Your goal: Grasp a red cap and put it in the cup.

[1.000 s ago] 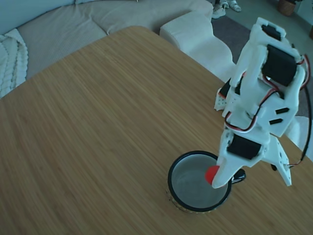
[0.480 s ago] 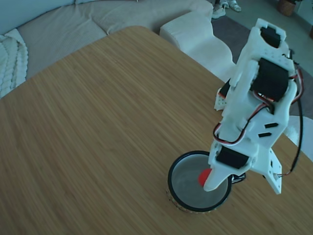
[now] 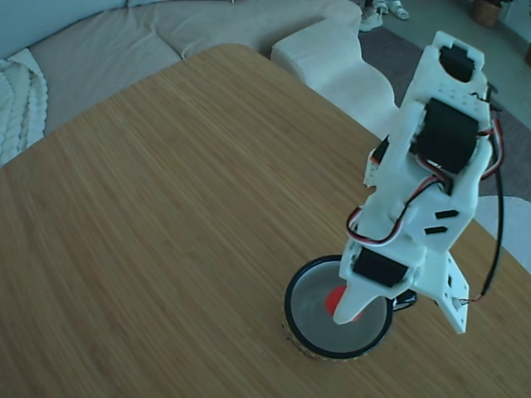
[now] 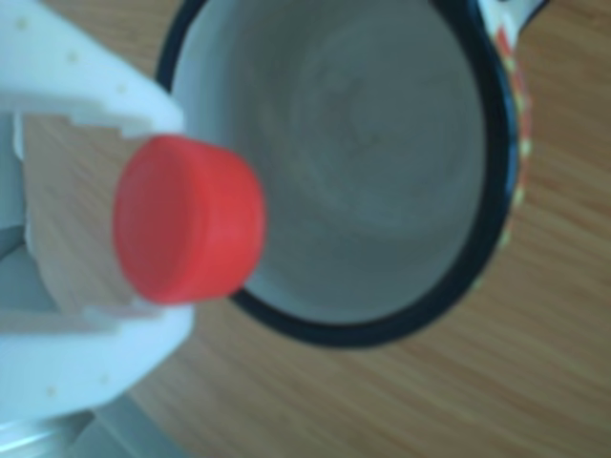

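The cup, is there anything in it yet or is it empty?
Empty. The other view shows the cup's pale inside bare, while the red cap is held in the hand above its rim.

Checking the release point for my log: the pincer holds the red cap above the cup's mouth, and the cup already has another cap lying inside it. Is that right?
Not quite. The pincer does hold the red cap above the cup, but the other view shows the cup's pale inside bare: no cap lies in it yet.
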Action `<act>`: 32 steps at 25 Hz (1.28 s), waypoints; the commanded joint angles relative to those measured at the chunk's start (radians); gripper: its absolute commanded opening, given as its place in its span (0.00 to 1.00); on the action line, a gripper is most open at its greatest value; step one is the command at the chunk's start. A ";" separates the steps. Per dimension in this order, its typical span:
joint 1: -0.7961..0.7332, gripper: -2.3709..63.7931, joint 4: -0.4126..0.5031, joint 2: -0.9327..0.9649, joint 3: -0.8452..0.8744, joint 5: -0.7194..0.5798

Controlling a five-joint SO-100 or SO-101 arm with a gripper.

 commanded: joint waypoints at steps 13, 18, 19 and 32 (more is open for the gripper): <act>0.041 0.04 -0.023 -0.060 -0.055 0.003; 0.040 0.04 -0.023 -0.060 -0.055 0.003; 0.040 0.05 -0.023 -0.060 -0.055 0.003; 0.044 0.32 -0.049 -0.060 -0.043 0.005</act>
